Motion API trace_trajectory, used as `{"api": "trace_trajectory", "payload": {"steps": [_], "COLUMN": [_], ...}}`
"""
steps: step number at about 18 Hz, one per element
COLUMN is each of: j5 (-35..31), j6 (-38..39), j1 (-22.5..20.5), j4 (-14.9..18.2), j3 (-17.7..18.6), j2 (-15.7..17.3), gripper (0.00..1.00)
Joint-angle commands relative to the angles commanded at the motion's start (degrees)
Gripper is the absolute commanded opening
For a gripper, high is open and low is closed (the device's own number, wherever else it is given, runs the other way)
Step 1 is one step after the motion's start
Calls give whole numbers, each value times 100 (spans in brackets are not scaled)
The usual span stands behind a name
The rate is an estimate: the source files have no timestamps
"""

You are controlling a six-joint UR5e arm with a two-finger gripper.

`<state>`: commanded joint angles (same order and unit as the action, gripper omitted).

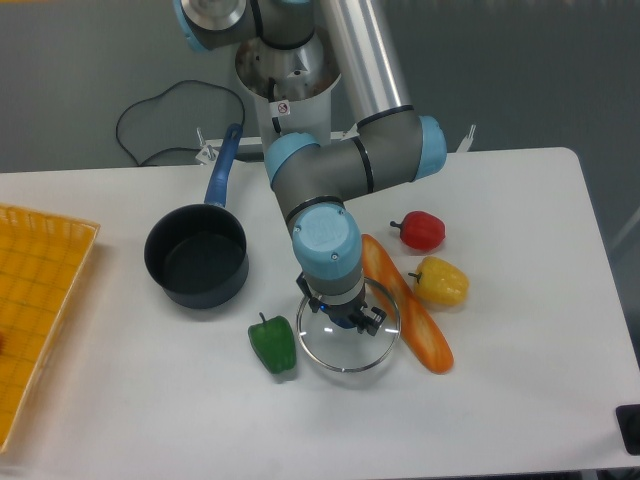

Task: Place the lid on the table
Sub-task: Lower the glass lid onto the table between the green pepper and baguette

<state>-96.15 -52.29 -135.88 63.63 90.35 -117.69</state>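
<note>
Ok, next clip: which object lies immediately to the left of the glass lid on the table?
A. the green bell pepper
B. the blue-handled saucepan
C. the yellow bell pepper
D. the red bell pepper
A: the green bell pepper sits right beside the left rim of the glass lid on the table, while the other peppers lie to the lid's right.

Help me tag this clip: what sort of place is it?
Likely a robotics lab bench, not a kitchen: an arm is bolted at a bare white table, with toy-like peppers and a saucepan as props, against grey walls.
</note>
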Motion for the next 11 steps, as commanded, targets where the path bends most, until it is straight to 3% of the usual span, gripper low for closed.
{"api": "trace_trajectory", "payload": {"steps": [11], "j5": [9], "j6": [316], "j1": [176], "j4": [9], "j3": [0], "j2": [-35], "gripper": [58]}}
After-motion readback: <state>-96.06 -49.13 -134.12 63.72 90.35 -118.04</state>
